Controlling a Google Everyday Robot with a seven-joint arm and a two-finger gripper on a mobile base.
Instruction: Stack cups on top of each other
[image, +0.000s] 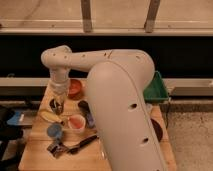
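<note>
Camera view: my claw (58, 102), pinched together above the table; the blue cup (54, 131) sits at six o'clock. I should centre over it and lower gently.

arm (117, 90): 1, off-white, bulky rounded shells | small dark holes dot casing | gripper (58, 103): greyish, over table's (39, 147) far-left corner

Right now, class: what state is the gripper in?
Gripper: closed, well above the table; whether it grips a cup cannot be told.
</note>
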